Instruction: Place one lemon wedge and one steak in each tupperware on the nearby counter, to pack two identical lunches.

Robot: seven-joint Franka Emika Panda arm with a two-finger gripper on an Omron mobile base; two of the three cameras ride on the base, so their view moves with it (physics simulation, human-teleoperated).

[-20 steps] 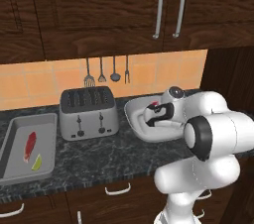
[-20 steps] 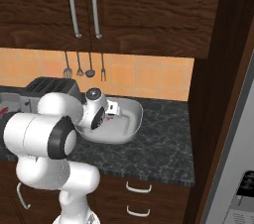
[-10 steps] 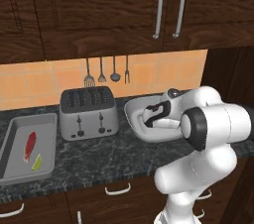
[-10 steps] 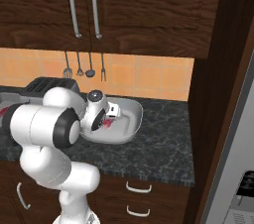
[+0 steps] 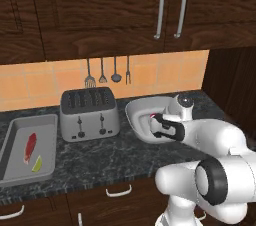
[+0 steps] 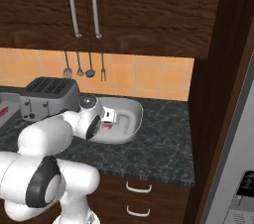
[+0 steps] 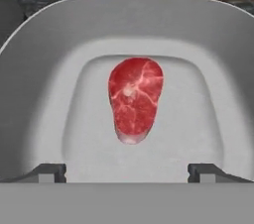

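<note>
The pale grey-white tub tupperware (image 7: 49,44) holds one red steak (image 7: 135,99) lying flat on its bottom. My gripper (image 7: 126,173) hovers just above it, open, with its fingertips (image 7: 49,172) spread wide and nothing between them. From the left base view the gripper (image 5: 152,125) reaches into the tub (image 5: 137,112) over the steak (image 5: 152,116). The right base view has the gripper (image 6: 111,121) inside the tub (image 6: 130,114). The flat grey tray tupperware (image 5: 15,170) at the left holds another steak (image 5: 30,147) and a lemon wedge (image 5: 36,165).
A silver four-slot toaster (image 5: 89,114) stands between tray and tub on the marbled counter (image 5: 110,157). Utensils (image 5: 107,72) hang on the tiled wall behind. A tall dark cabinet panel (image 6: 218,94) and an appliance (image 6: 238,168) close off the right side.
My fingers have spread from partly closed to wide open, and the steak now lies loose in the tub. The hand shifted slightly over the tub.
</note>
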